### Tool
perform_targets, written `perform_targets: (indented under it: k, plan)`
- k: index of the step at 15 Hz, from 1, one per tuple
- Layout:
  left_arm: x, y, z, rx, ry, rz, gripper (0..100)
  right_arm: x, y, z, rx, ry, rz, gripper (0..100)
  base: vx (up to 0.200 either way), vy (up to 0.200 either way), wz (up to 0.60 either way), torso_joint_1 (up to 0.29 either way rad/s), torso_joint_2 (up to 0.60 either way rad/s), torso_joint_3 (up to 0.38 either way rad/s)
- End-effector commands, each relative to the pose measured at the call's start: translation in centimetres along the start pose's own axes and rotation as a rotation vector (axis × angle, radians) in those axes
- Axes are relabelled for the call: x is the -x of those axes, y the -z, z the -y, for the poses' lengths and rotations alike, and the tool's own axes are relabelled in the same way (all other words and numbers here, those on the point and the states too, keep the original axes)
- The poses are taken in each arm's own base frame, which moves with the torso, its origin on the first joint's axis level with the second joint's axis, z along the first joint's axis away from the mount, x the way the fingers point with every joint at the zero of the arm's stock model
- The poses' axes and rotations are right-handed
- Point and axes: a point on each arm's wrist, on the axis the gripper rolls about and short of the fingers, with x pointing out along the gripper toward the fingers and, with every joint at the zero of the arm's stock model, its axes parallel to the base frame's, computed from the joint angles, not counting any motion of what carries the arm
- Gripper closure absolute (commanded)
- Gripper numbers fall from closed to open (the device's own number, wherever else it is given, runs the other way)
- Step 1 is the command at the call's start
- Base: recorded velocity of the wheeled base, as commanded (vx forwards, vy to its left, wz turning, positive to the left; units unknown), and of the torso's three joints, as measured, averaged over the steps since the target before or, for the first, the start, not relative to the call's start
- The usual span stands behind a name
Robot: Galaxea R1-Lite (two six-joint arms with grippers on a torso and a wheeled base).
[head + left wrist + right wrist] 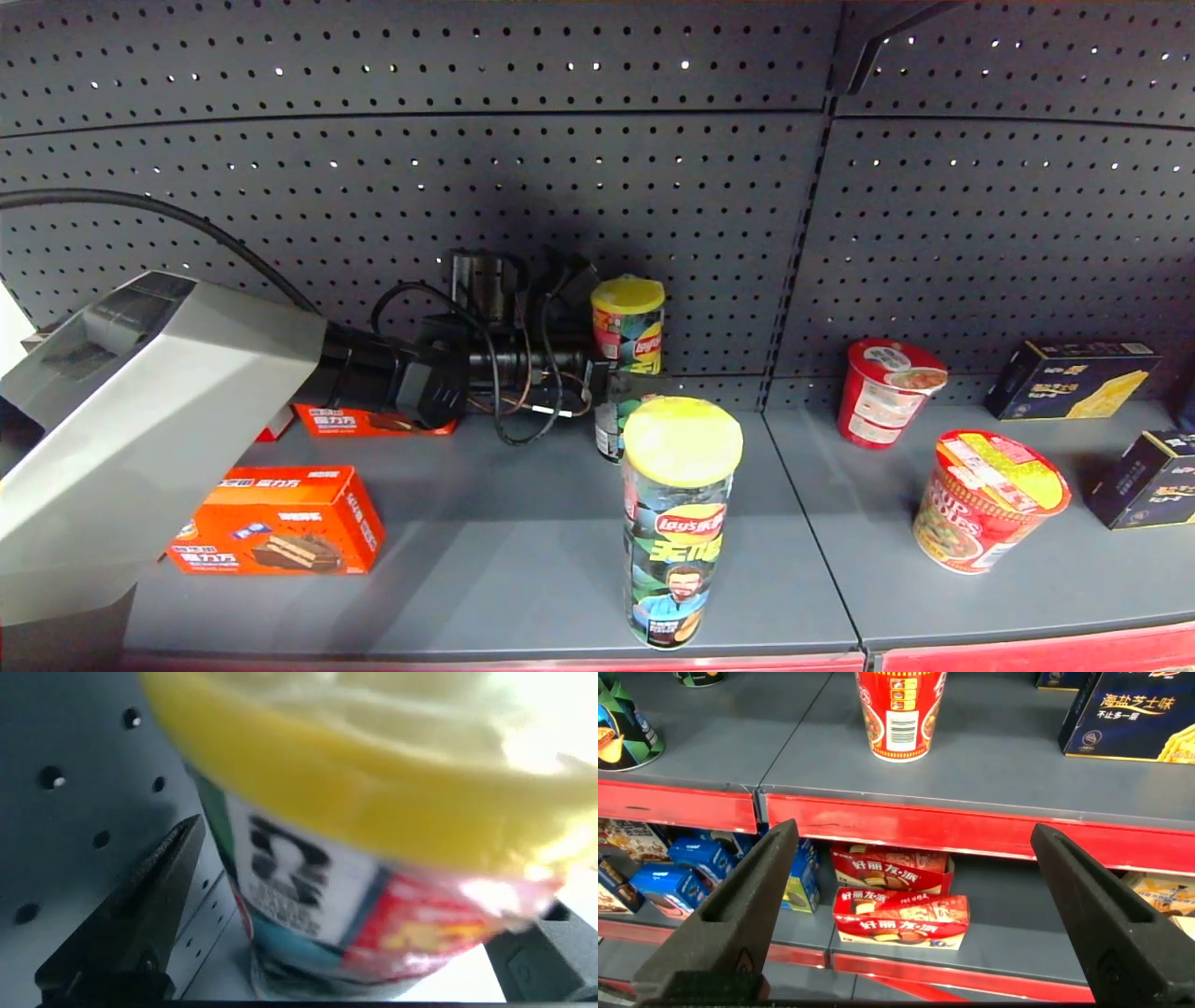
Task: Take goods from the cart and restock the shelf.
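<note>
My left gripper (pixel 624 385) is at the back of the grey shelf (pixel 504 551), open, with a yellow-lidded chip can (pixel 628 322) standing upright between its fingers. In the left wrist view the can (pixel 374 849) sits close up between the dark fingers (pixel 140 924), with a thin gap beside one finger. A second, taller chip can (pixel 680 523) stands nearer the shelf's front edge. My right gripper (pixel 915 826) hangs open and holds nothing in front of the red shelf edge (pixel 971 826).
Orange biscuit boxes (pixel 280 523) lie on the shelf's left. Cup noodles (pixel 985 499) (pixel 882 392) and dark boxes (pixel 1074 378) stand on the right section. A pegboard wall (pixel 560 187) backs the shelf. The lower shelf holds red boxes (pixel 896 915) and blue packets (pixel 682 873).
</note>
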Motion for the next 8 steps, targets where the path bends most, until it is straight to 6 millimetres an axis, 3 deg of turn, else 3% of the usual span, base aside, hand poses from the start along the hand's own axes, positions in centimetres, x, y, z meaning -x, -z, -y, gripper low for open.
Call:
perform_targets:
  k: [1, 8]
  plan:
    - [0.7, -0.6, 0.0, -0.004, -0.01, 0.007, 0, 0.0, 0.0, 0.0, 0.001, -0.001, -0.001, 0, 0.0, 0.0, 0.0, 0.0, 0.0, 0.0]
    - [5.1, -1.5, 2.9, -0.01, -0.026, 0.018, 0, 0.1, -0.1, 0.0, 0.001, -0.005, -0.001, 0, 0.0, 0.0, 0.0, 0.0, 0.0, 0.0]
